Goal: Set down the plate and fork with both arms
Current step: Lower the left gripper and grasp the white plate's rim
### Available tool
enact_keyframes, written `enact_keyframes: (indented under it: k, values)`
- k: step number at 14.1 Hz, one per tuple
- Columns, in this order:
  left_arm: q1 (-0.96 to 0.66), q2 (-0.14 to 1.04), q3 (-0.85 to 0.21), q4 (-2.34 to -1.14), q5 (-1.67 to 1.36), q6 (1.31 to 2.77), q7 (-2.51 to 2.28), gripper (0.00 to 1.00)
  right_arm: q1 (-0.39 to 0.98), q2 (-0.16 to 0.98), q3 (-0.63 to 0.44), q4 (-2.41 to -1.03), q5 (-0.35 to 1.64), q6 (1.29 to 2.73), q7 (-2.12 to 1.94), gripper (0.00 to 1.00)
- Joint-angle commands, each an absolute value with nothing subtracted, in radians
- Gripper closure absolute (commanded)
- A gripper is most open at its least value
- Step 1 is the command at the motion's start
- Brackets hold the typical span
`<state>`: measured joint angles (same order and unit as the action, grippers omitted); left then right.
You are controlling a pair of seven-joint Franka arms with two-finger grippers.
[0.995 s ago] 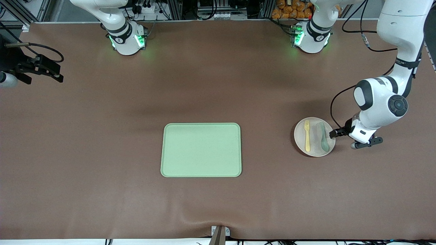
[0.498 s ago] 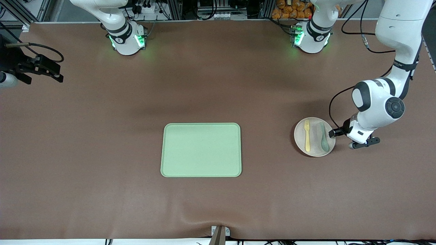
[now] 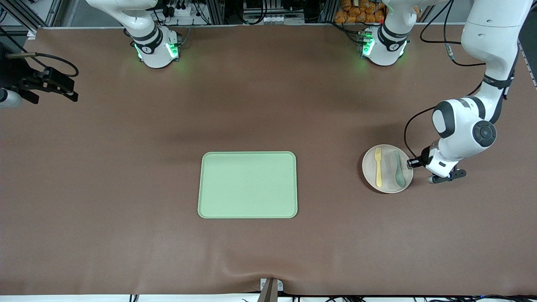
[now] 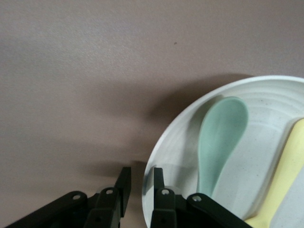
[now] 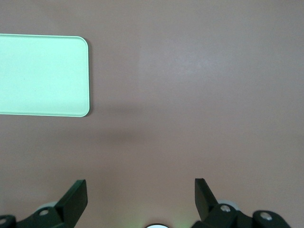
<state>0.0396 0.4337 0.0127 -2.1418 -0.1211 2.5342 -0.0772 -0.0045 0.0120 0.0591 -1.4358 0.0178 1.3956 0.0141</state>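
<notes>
Front view: plate sits twd the left arm's end of the table, fork and grey-green spoon lying side by side on it. Left gripper is low at the plate's edge twd that end. Left wrist view: we see its fingers pressed in narrow astride the plate rim, one inside, one outside; whether they touch the rim we can't tell. Green tray lies mid-table, well apart from the plate, bare cloth btwn them. Right gripper waits, raised at the right arm's end, fingers spread wide, holding nothing.
</notes>
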Motion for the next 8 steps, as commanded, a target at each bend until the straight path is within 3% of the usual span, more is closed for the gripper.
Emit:
enact_keyframes:
  k: [1, 4, 8]
  values:
    - [0.049, 0.451, 0.000, -2.126, -0.147, 2.542, -0.052, 0.80, -0.023, 0.015, 0.071, -1.428, 0.025, 1.387, 0.006, 0.00]
    - [0.049, 0.456, -0.003, -2.122, -0.147, 2.542, -0.054, 1.00, -0.023, 0.015, 0.071, -1.427, 0.025, 1.381, 0.006, 0.00]
    - [0.049, 0.453, -0.025, -2.111, -0.170, 2.542, -0.054, 1.00, -0.023, 0.015, 0.071, -1.427, 0.025, 1.379, 0.006, 0.00]
